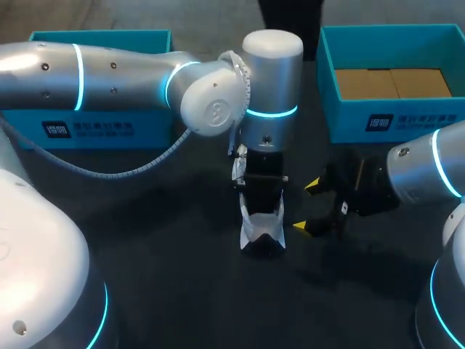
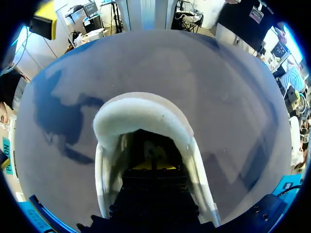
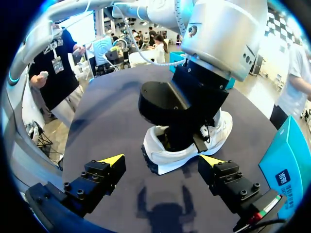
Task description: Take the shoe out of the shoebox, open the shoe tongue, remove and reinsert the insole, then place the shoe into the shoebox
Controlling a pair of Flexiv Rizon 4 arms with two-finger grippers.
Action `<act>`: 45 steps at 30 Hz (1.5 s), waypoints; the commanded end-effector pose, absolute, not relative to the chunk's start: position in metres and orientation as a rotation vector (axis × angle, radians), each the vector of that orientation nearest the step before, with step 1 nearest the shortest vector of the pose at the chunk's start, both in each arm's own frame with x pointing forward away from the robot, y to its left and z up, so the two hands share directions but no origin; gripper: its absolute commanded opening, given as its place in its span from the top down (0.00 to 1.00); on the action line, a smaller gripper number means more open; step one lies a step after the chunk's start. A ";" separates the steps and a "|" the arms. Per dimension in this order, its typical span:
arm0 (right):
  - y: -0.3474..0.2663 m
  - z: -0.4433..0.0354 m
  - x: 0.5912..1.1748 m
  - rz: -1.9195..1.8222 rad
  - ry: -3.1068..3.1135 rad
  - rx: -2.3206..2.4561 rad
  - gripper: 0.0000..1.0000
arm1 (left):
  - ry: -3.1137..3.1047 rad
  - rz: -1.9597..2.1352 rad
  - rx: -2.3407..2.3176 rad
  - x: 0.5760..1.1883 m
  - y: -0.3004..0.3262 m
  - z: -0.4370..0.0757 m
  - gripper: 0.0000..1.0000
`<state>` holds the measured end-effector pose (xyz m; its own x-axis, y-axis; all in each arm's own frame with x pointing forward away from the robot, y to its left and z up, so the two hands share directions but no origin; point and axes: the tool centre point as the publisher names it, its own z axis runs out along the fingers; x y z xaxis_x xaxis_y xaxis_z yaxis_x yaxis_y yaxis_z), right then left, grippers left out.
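White and probably soft, the sneaker (image 1: 261,231) is best pinched at its collar; right gripper (image 3: 162,160) is spread empty, left gripper (image 2: 154,166) is shut.

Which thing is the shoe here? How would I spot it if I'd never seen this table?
Start at the dark table, in front of the two teal boxes along its far side. At its middle the left arm points straight down, and the shoe lies right under it. It is the only white thing on the tabletop; the right gripper, open, flanks it.
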<state>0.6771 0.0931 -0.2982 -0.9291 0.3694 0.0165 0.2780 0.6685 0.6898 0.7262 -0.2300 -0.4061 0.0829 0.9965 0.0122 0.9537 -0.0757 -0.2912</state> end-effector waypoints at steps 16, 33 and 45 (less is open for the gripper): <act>0.094 -0.298 0.676 1.104 2.753 0.539 0.00 | -1.971 0.240 -2.205 0.734 -0.232 -0.381 1.00; 0.094 -0.298 0.676 1.104 2.753 0.539 0.00 | -1.965 0.186 -2.221 0.726 -0.232 -0.394 1.00; 0.094 -0.298 0.676 1.104 2.753 0.539 0.00 | -2.061 0.034 -2.305 0.736 -0.230 -0.387 1.00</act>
<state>0.6771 0.0931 -0.2982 -0.9291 0.3694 0.0165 0.2780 0.6685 0.6898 0.7389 -0.2355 -0.3817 0.1062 0.9938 0.0314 0.9925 -0.1040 -0.0646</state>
